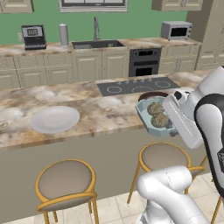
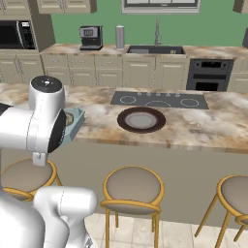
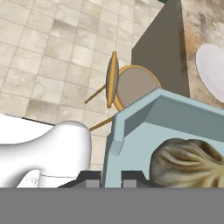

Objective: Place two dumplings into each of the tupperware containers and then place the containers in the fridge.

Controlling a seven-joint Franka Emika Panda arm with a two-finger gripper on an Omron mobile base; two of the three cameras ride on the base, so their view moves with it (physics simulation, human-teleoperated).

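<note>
Green walls and cream cabinets back a simulated kitchen with a long marble island counter [image 1: 87,109] running across the front. Set into the counter is a black cooktop [image 1: 138,86], and along the back wall stand a black built-in oven [image 1: 144,62], a sink [image 1: 97,44], a microwave [image 1: 176,30] and a coffee machine [image 1: 33,36]. Round stools [image 1: 65,181] with golden frames stand on the tiled floor before the island.

On the counter top lie a round white plate [image 1: 54,118] toward the left and, seen from the right base camera, a round dark brown plate [image 2: 141,119] just in front of the cooktop.

At the counter's front edge, the pale blue tupperware container [image 1: 151,119] is held up in the air, over the stools, and looks slightly tilted. Its walls are blue with cut corners. Two dumplings [image 1: 157,114] lie inside it, one behind the other, tan-olive and pleated; the hand camera shows one of them close up with folded ridges [image 3: 188,162].

The gripper [image 3: 111,178] has its fingers [image 3: 89,178] drawn narrow, pinched on the container's near wall, with one dark tip on either side of the blue rim. In the right base view the arm's white body hides most of the container, with only a blue corner [image 2: 75,121] showing.
</note>
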